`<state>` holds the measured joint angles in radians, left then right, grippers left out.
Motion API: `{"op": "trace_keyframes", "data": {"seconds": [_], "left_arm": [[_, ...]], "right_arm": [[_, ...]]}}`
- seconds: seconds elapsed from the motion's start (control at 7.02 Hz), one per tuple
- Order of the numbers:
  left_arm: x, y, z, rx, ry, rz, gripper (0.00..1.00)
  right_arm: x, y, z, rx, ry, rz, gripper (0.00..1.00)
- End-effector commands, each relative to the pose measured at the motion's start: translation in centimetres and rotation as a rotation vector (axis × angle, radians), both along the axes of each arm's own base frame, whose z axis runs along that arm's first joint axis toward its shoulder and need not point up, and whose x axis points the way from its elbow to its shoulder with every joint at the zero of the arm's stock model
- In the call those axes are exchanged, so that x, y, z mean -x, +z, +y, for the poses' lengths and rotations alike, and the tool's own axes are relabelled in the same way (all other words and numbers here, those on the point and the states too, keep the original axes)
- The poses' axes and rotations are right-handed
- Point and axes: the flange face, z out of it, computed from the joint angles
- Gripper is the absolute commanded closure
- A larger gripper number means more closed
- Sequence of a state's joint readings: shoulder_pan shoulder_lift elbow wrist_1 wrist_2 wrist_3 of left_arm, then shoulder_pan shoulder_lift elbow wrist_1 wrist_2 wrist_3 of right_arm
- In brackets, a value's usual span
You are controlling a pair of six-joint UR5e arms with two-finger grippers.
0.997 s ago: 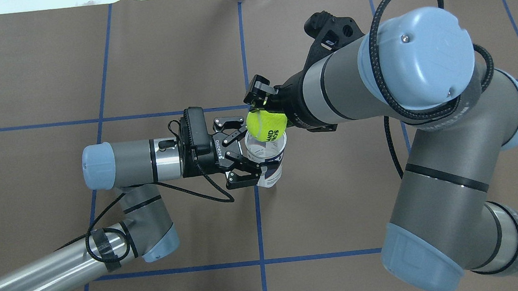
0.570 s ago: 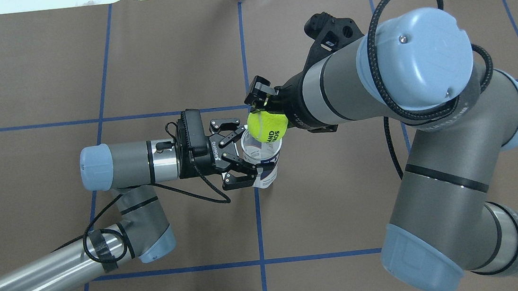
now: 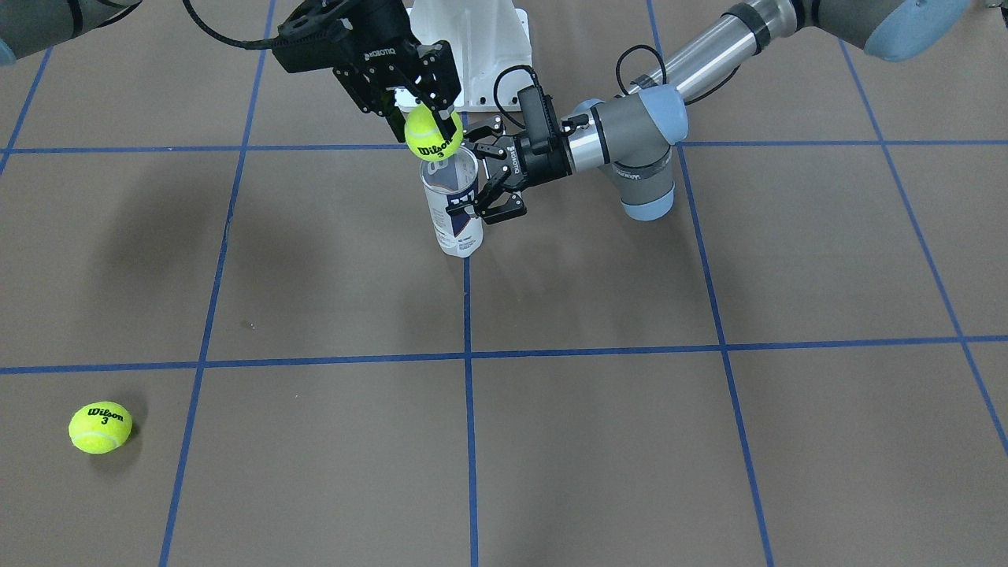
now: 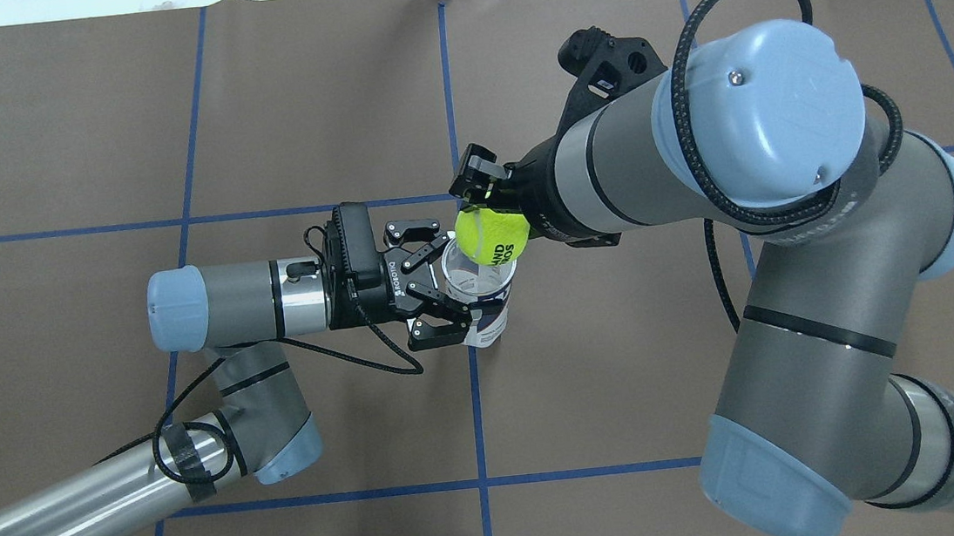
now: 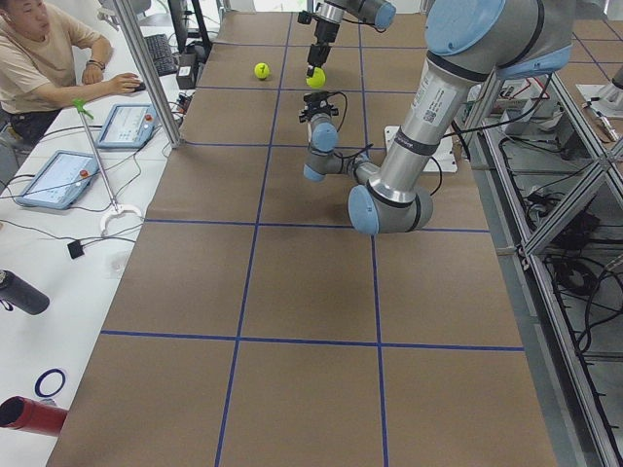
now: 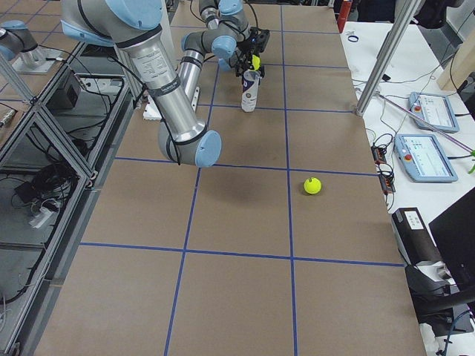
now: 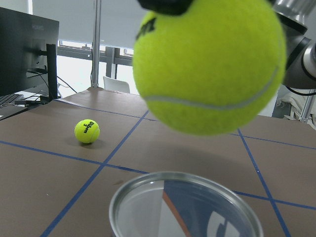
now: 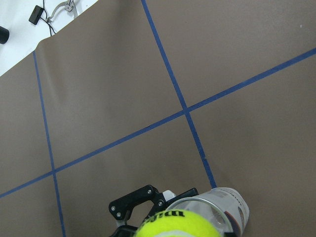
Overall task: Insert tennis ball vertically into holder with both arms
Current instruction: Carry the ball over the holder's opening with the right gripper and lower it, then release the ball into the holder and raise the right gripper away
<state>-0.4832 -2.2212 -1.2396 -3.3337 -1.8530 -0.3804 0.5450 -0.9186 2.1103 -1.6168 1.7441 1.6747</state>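
The holder (image 4: pixel 484 298), a clear can with a white and navy label, stands upright on the table. My left gripper (image 4: pixel 454 279) is around its side from the left; both also show in the front view, the holder (image 3: pixel 455 213) and the gripper (image 3: pixel 482 181). My right gripper (image 3: pixel 433 118) is shut on a yellow tennis ball (image 3: pixel 433 134) and holds it just above the can's open mouth, over the far rim. In the left wrist view the ball (image 7: pixel 210 64) hangs a short gap above the can's rim (image 7: pixel 182 197). The right wrist view shows the ball (image 8: pixel 177 224) beside the can (image 8: pixel 224 207).
A second tennis ball (image 3: pixel 100 428) lies loose on the brown, blue-taped table far from the can, on my right; it also shows in the left wrist view (image 7: pixel 87 131). A white metal base (image 3: pixel 472 47) stands at the robot's edge. An operator (image 5: pixel 44 53) sits beyond the table's far side.
My left gripper and the can have shifted a little to the left under the ball. The right gripper with the ball has barely moved.
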Motion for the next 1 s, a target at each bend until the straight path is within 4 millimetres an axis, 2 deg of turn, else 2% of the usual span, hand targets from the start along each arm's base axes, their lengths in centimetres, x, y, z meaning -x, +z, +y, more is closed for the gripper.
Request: {"op": "trace_keyframes", "data": {"seconds": [0.0,0.28,0.43,0.57,0.85], "left_arm": [[0.0,0.0,0.0,0.000,0.000,0.001,0.17],[0.0,0.0,0.0,0.000,0.000,0.001,0.17],[0.0,0.0,0.0,0.000,0.000,0.001,0.17],[0.0,-0.1,0.0,-0.001,0.000,0.002,0.17],[0.1,-0.1,0.0,-0.003,0.000,0.005,0.17]], "right_arm": [[0.4,0.1,0.2,0.000,-0.008,0.005,0.64],[0.8,0.0,0.6,0.002,-0.018,0.008,0.63],[1.0,0.1,0.8,-0.003,-0.007,0.019,0.36],[1.9,0.2,1.4,-0.024,0.015,0.034,0.02],[1.9,0.0,1.5,-0.026,0.016,0.032,0.01]]}}
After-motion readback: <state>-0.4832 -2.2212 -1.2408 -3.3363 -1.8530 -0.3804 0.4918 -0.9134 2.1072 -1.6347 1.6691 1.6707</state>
